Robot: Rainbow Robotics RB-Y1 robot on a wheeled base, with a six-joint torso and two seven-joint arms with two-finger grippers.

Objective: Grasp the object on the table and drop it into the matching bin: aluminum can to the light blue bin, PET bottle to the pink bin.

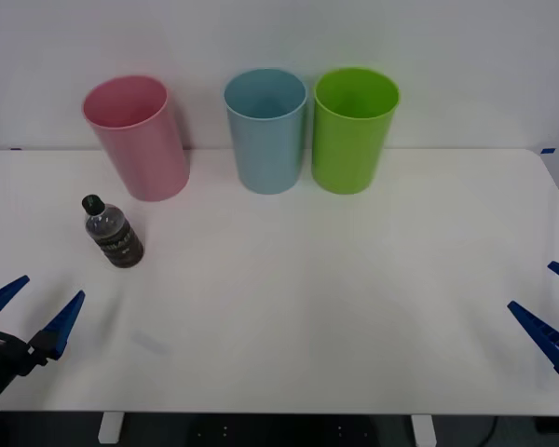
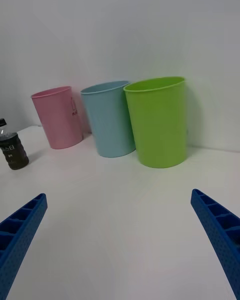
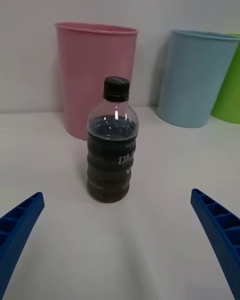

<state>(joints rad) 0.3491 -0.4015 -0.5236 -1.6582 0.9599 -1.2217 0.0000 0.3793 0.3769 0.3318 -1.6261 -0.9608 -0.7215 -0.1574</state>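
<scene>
The PET bottle (image 1: 113, 233) stands upright on the white table (image 1: 335, 307) at its left side, just near of the pink bin (image 1: 137, 138) and apart from it. The light blue bin (image 1: 265, 130) and a green bin (image 1: 354, 130) stand touching or nearly so at the far centre.

The left gripper (image 1: 33, 307) hovers at the near left edge, fingers spread wide and empty, lined up on the bottle in its wrist view. The right gripper (image 1: 552, 312) waits at the near right edge, fingers likewise apart.

Risks, as judged: the bottle is narrow and light, so an off-centre closing finger could topple it; a high lift path could clip the pink bin's rim.

Label lettering reads partly "DM", the rest illegible. The pink bin bears a faint mark, unreadable.
</scene>
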